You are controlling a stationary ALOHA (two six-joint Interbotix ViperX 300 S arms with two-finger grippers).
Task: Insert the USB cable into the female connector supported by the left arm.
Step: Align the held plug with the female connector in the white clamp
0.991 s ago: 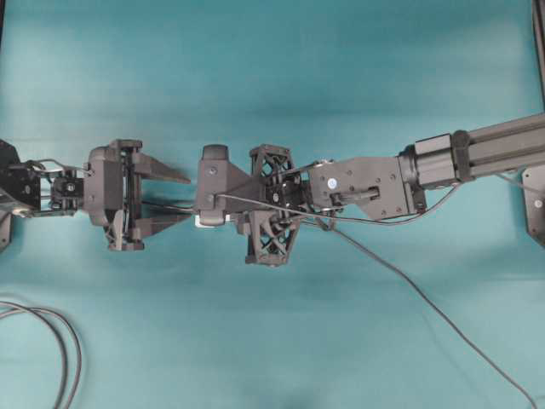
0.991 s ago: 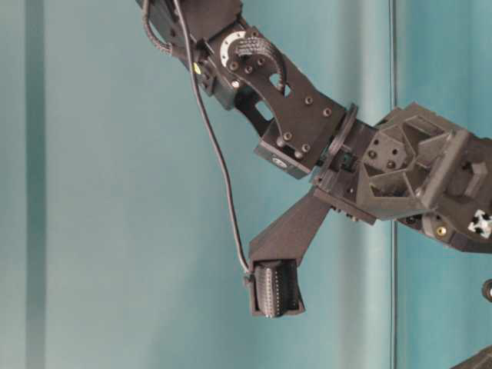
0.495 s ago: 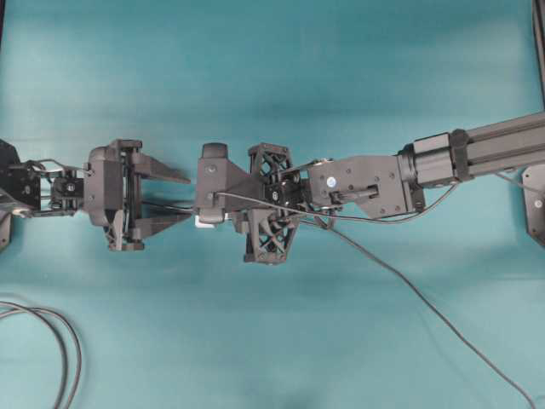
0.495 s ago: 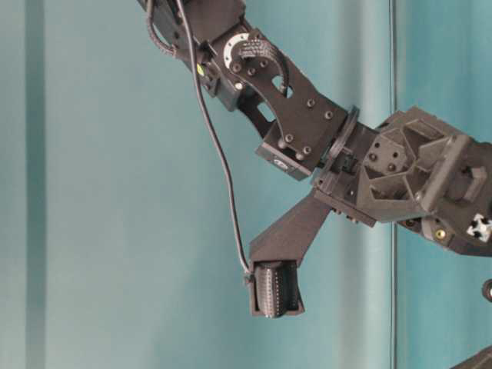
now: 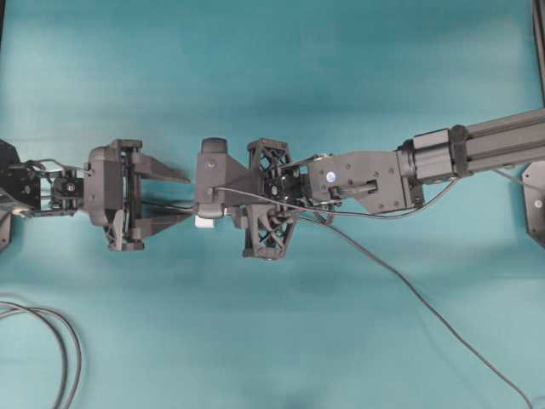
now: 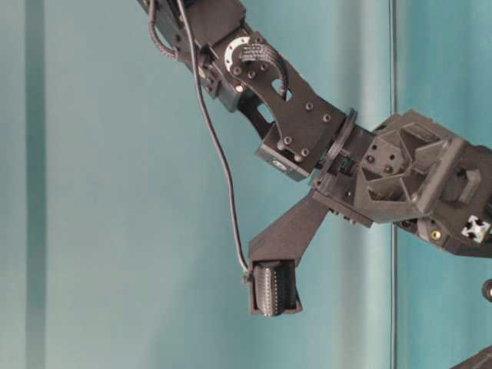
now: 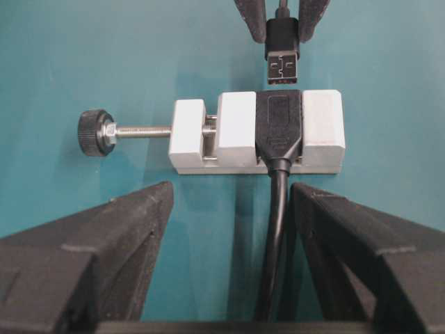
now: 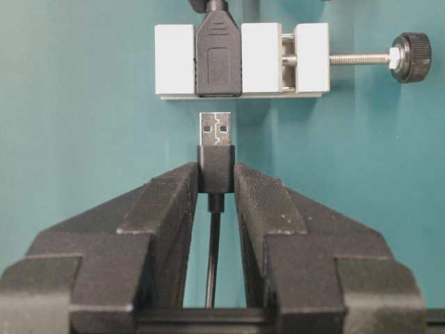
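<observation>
The female connector (image 7: 279,129) is a black socket clamped in a white block (image 7: 236,132) with a screw and dark knob (image 7: 90,132); it lies on the teal surface just ahead of my left gripper (image 7: 233,198). That gripper is open and its fingers touch nothing. The connector's dark cable (image 7: 274,236) runs back between them, close to the right-hand finger. My right gripper (image 8: 215,174) is shut on the black body of the USB cable's plug (image 8: 215,132). The silver tip points at the socket (image 8: 217,59), in line with it, a small gap short.
The USB cable (image 5: 426,307) trails from the right arm to the lower right corner. Looped dark cables (image 5: 64,349) lie at the lower left. From above, the right wrist camera (image 5: 213,183) covers the plug; a corner of the white block (image 5: 203,221) shows.
The right arm has edged slightly toward the top of the overhead view. The left arm has not moved.
</observation>
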